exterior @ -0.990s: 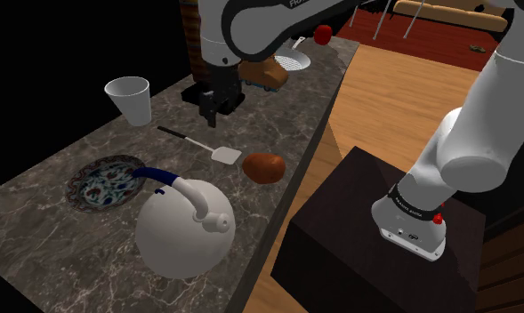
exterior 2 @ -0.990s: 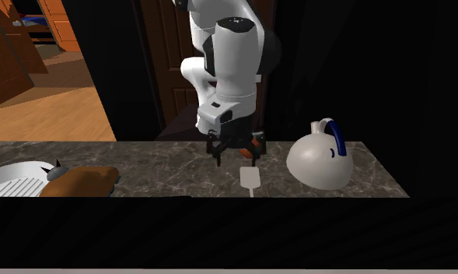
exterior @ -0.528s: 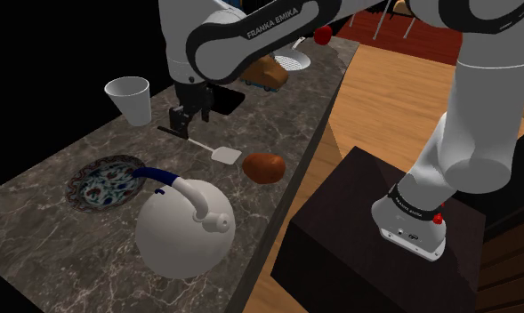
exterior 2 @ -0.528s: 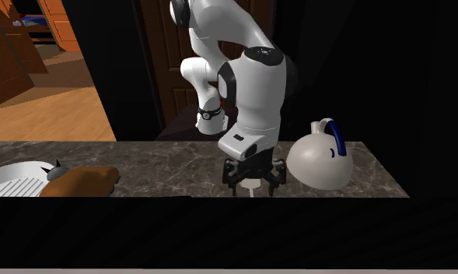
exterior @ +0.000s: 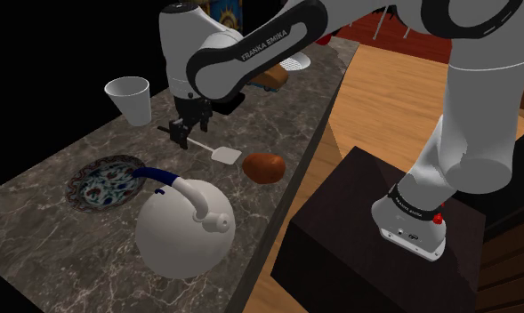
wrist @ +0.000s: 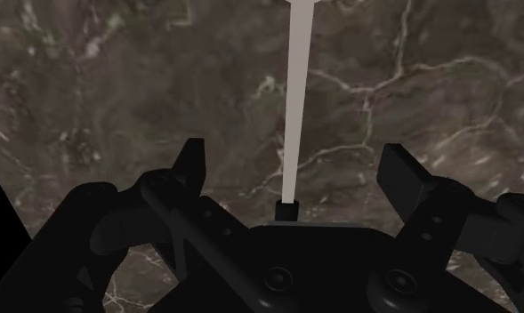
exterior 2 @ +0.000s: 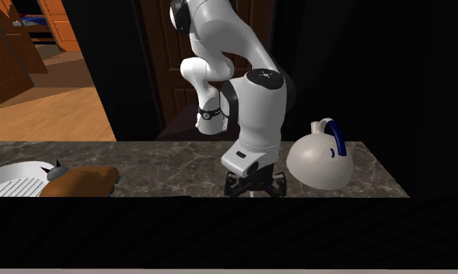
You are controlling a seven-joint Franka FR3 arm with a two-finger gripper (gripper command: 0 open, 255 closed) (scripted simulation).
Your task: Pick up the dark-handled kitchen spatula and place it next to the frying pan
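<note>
The spatula (exterior: pixel 217 153) lies on the dark marble counter (exterior: pixel 46 231), white blade toward the counter's front edge, thin dark handle (exterior: pixel 165 132) pointing to the white cup. My gripper (exterior: pixel 183 136) hangs low over the handle end, open. In the wrist view the pale shaft (wrist: pixel 297 98) runs midway between the two spread fingers (wrist: pixel 190 169) of the gripper (wrist: pixel 298 173), and neither touches it. From the second exterior view the gripper (exterior 2: pixel 254 187) is down at the counter. The white ridged frying pan (exterior: pixel 295 60) sits at the counter's far end, also at the left (exterior 2: pixel 13 180).
A white kettle with a blue handle (exterior: pixel 181 222) stands near the spatula, beside a patterned plate (exterior: pixel 104 182). A white cup (exterior: pixel 131 98) is at the back edge, a red-brown round object (exterior: pixel 263 166) next to the blade, a brown lump (exterior 2: pixel 79 180) beside the pan.
The gripper has travelled along the spatula from the blade side toward the handle end and come lower over it. Its fingers have stayed open. The spatula has not moved.
</note>
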